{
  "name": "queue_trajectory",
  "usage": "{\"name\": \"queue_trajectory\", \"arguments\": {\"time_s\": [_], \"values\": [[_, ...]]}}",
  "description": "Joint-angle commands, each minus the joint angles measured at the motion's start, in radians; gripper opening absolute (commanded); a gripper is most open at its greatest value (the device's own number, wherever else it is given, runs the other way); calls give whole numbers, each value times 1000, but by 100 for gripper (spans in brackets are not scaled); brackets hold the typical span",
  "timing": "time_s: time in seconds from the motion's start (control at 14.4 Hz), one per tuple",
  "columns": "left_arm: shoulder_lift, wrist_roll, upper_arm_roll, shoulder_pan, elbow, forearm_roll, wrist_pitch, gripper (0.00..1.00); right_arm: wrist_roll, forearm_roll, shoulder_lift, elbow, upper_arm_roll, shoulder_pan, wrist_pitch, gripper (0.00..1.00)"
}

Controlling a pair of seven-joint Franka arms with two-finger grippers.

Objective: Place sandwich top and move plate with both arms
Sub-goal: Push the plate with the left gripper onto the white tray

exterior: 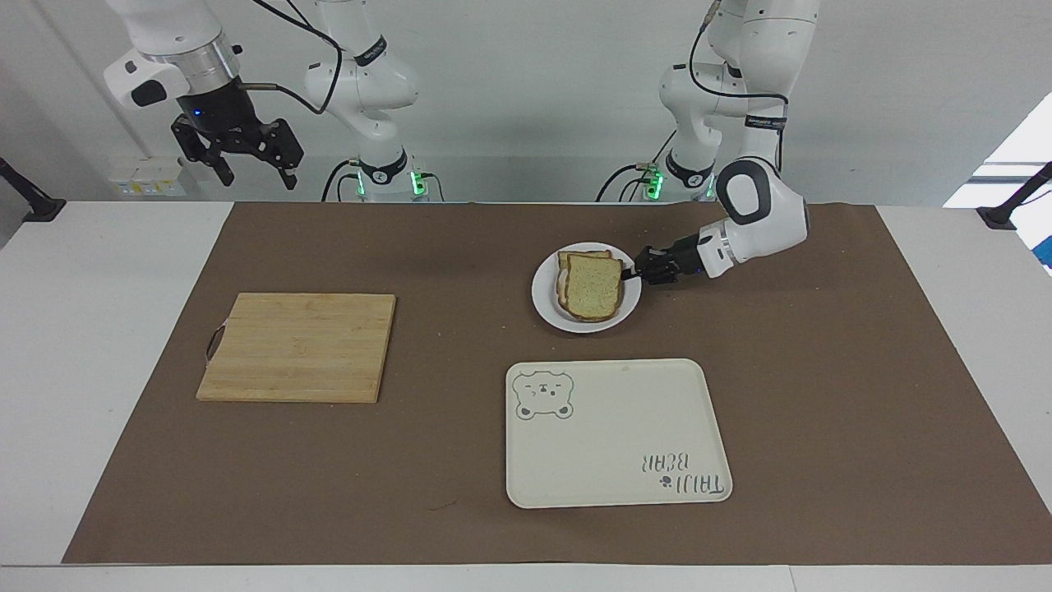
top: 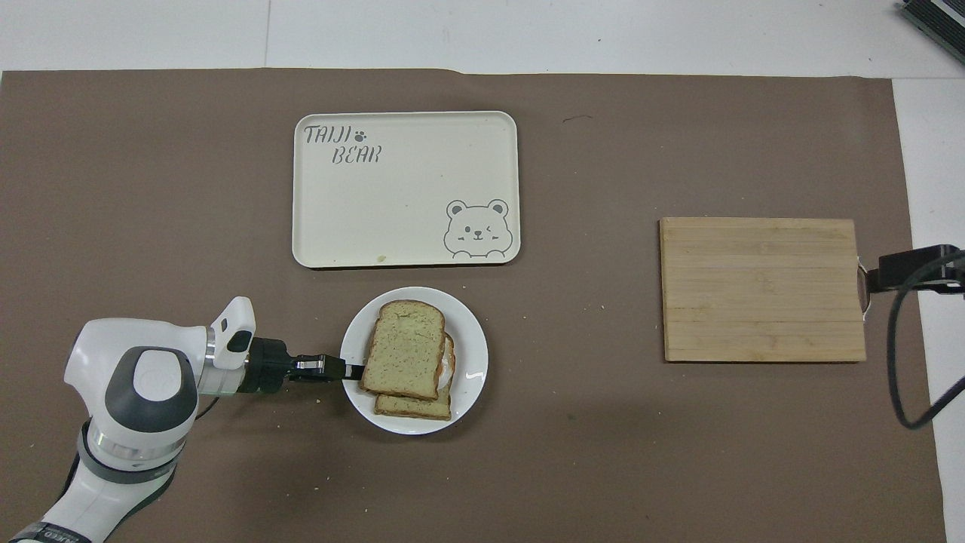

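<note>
1. You have the sandwich top lying on a second bread slice on the plate. It sits slightly askew, so the lower slice's edge shows along the side nearer the robots in the overhead view. A bit of white and orange filling peeks out between the slices toward the right arm's end.

2. The plate is being lifted off the brown mat, nearer to the robots than the cream tray and just beside it without touching.

3. Your left gripper is low at the plate's rim on the side toward the left arm's end of the table. Its fingertips are pinched together on the rim, so it has hold of the plate. In the overhead view the fingertips meet right at the edge, just beside the top slice's crust.

4. The left arm reaches in at a downward slant, with its wrist close above the mat.

5. Your right gripper hangs high over the right arm's end of the table, fingers spread wide, holding nothing. This arm waits.

6. The wooden cutting board lies bare toward the right arm's end, well apart from the plate.

7. The tray, printed with a bear drawing, has nothing on it.
</note>
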Motion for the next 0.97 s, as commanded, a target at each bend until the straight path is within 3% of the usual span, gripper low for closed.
{"name": "queue_trajectory", "arguments": {"time_s": [0.0,0.21,0.49,0.9], "values": [[29,21,0,50,60,-15,-83,0,-20,25,-8,-3,8,-17,8,100],[67,18,0,92,131,-15,-138,0,-20,25,-8,-3,8,-17,8,100],[159,-21,0,104,299,-16,-160,0,-20,25,-8,-3,8,-17,8,100],[320,-234,-10,158,597,-1,-198,0,-20,25,-8,-3,8,-17,8,100]]}}
